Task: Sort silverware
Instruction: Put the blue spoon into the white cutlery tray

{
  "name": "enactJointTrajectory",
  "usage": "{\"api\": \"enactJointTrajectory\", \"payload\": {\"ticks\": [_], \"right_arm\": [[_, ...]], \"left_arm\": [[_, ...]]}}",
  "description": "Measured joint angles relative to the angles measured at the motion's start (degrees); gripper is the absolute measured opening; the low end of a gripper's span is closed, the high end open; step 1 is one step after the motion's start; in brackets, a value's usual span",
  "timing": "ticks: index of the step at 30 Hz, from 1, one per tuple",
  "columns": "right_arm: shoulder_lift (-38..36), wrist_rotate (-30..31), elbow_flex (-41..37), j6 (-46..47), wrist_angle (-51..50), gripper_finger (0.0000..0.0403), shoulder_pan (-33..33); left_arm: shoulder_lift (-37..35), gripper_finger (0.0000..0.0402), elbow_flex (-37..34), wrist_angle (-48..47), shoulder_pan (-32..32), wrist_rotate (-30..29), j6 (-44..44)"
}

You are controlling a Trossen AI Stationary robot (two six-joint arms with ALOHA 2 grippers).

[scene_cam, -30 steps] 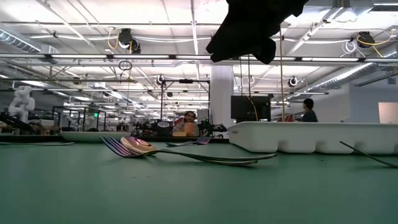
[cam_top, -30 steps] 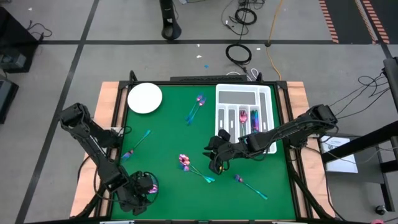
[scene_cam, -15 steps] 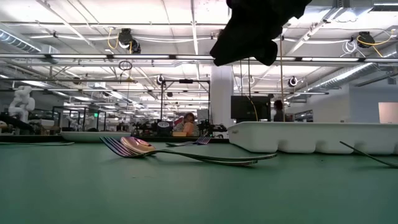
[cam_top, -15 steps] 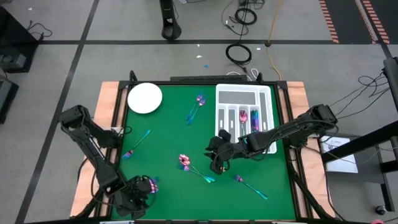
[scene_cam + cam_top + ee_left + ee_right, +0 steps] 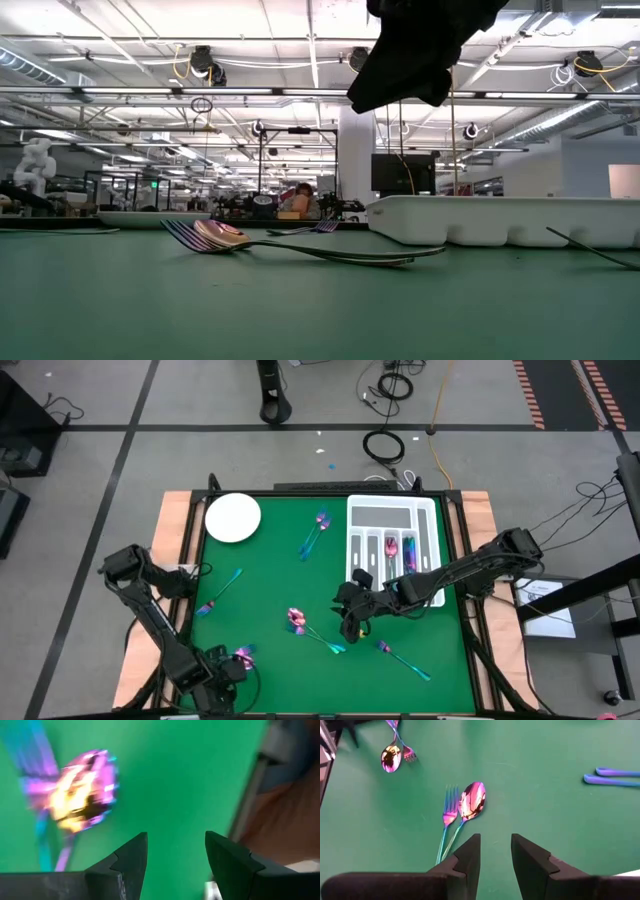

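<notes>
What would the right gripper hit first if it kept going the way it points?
Probably the spoon lying beside a fork, just past the open right gripper. The green mat between them looks free, though depth is hard to judge.

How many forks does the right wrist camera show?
2. The near fork lies beside a spoon ahead of the right tool; the far fork lies by a second spoon. Two blue handles at the edge could be more.
</notes>
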Motion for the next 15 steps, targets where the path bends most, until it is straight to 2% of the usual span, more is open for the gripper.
{"api": "enactJointTrajectory", "payload": {"ticks": [7,15], "right_arm": [[0.0,0.2,0.0,-1.6,-0.4,0.0098,-0.3],[0.0,0.2,0.0,-2.2,-2.4,0.0098,-0.3]], "left_arm": [[0.0,0.02,0.0,-11.2,-0.5,-0.2,0.2],[0.0,0.02,-2.1,-11.4,-0.5,-0.5,1.6]]}}
